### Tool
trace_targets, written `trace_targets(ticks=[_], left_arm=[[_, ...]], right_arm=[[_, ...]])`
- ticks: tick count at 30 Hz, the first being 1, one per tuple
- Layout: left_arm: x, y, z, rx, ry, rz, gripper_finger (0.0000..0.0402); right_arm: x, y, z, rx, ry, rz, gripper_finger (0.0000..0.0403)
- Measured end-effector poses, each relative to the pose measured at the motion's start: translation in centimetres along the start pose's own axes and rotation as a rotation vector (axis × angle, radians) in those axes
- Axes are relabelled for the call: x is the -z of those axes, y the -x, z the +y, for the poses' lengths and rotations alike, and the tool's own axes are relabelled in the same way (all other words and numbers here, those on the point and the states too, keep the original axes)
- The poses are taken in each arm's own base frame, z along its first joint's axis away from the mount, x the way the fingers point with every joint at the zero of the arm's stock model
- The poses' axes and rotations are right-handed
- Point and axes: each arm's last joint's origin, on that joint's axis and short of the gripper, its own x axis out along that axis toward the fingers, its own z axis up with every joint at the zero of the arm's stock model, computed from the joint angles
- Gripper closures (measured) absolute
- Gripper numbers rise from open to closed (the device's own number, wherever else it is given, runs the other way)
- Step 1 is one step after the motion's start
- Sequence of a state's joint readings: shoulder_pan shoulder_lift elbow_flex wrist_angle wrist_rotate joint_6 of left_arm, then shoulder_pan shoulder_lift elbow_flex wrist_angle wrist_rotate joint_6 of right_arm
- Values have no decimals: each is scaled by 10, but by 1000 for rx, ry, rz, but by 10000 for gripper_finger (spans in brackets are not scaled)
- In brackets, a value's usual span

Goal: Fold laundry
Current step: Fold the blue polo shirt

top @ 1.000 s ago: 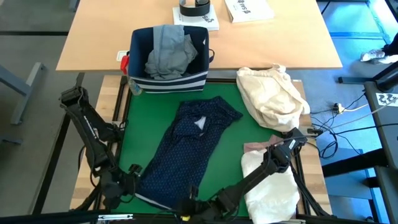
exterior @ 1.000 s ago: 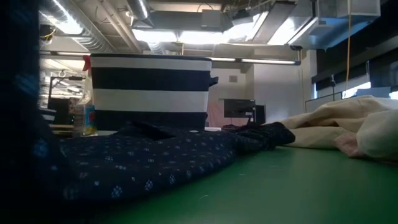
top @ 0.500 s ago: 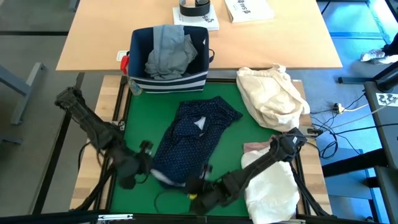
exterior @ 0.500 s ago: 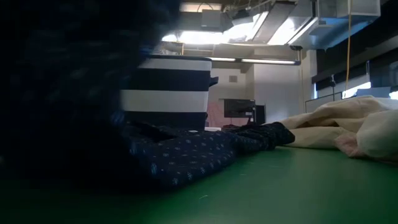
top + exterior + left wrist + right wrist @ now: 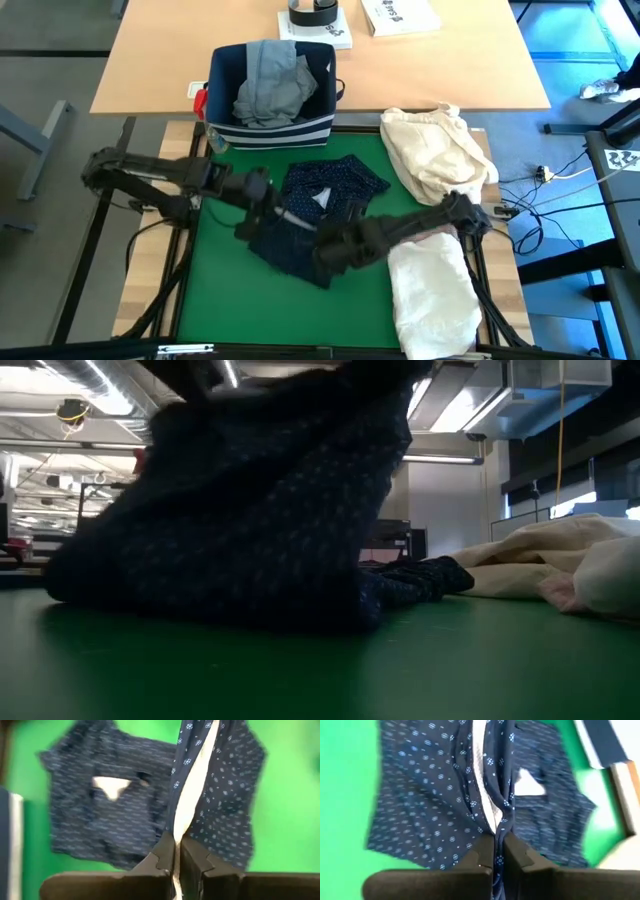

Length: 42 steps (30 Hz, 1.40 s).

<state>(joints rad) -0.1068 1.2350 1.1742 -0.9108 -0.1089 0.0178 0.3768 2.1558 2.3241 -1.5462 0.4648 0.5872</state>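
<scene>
Green matting covers the surface point(image 5: 210, 300), and on its middle lies the navy white-dotted shirt point(image 5: 330, 195), the largest thing in play. Its collar end points toward the striped fabric bin point(image 5: 270, 125) at the far edge, so its long axis runs from the bin toward the robot. The hem end is lifted off the mat and doubled over toward the collar. Both arms reach in over the shirt's middle, side by side across that axis. The left tool point(image 5: 176, 862) is pressed together on the hem edge, a pale inner strip of cloth running up from between its fingers. The right tool point(image 5: 499, 851) likewise pinches a fold of the same dotted cloth. From each tool the flat, collared half lies ahead, away from the robot, so carrying the hem farther that way looks like the move that completes the fold; neither arm is clearly nearer.
</scene>
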Motion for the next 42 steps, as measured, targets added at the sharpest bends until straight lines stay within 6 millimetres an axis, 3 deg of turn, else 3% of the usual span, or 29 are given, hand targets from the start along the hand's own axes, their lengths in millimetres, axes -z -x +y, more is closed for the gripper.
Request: trace_targets(ticks=[6, 10, 15, 22, 27, 31, 35, 42], left_arm=[[-6, -9, 52, -81, -74, -66, 392], [-7, -20, 90, -61, -40, -125, 392], [-4, -40, 126, -39, -39, -144, 392], [0, -80, 162, -91, -34, -135, 392], [1, -110, 175, -146, -32, -108, 392], [-1, -125, 182, -236, -33, -101, 392], [-2, -127, 183, -256, -33, -112, 381], [-8, -123, 190, -416, -41, -120, 302]], right_arm=[[-15, -8, -68, 76, -117, 38, 395], [-8, -21, -112, 107, -174, 111, 397], [8, -47, -147, 48, -250, 113, 394], [42, -107, -173, 31, -315, 160, 392], [57, -139, -186, 48, -357, 182, 386], [62, -150, -201, 72, -416, 203, 387], [63, -155, -212, 92, -454, 191, 371], [60, -160, -227, 122, -556, 154, 285]])
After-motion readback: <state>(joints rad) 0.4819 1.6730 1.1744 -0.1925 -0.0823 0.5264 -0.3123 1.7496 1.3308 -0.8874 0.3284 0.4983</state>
